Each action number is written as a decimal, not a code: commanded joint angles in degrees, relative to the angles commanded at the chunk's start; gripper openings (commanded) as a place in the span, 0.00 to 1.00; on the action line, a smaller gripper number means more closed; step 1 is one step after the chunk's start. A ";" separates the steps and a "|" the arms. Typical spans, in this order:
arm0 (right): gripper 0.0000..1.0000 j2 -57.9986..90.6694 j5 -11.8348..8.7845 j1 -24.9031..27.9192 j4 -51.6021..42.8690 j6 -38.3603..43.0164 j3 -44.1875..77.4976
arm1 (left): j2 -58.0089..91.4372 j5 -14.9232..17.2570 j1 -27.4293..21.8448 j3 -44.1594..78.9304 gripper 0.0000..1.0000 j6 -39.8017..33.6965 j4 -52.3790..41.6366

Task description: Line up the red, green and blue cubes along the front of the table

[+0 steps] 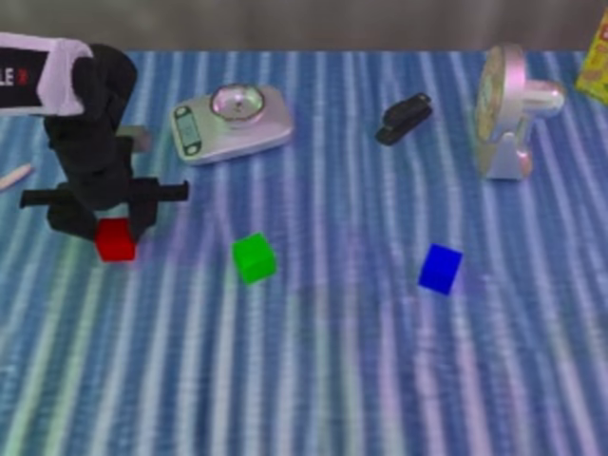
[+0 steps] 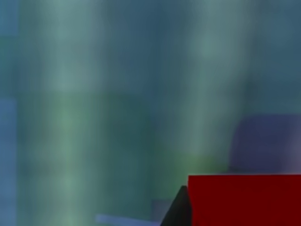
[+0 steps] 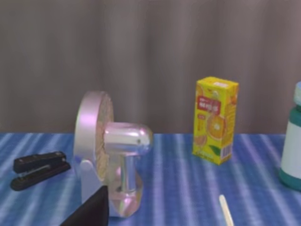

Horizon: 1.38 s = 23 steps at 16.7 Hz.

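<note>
On the left side of the striped table (image 1: 313, 380), my left gripper (image 1: 114, 228) is shut on the red cube (image 1: 116, 241), which shows just below the wrist. In the left wrist view a dark finger (image 2: 178, 209) presses against the side of the red cube (image 2: 244, 200). The green cube (image 1: 255, 257) lies to its right, and the blue cube (image 1: 440, 269) sits further right, both free. My right arm is out of the top view. Its wrist view shows one dark finger (image 3: 94, 209) set wide, with nothing held.
Along the back stand a silver scale (image 1: 231, 122), a black stapler (image 1: 404, 119), a silver fan (image 1: 508, 112) and a yellow juice box (image 1: 594, 62). A wooden stick (image 1: 14, 177) lies at the left edge. A white and teal bottle (image 3: 292, 141) shows in the right wrist view.
</note>
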 joint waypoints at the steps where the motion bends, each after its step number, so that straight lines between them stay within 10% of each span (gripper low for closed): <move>1: 1.00 0.00 0.00 0.00 0.00 0.00 0.00 | 0.00 0.00 0.00 0.00 0.00 0.00 0.00; 23: 1.00 0.00 0.00 0.00 0.00 0.00 0.00 | -7.75 -0.49 0.76 7.87 0.00 0.07 -13.76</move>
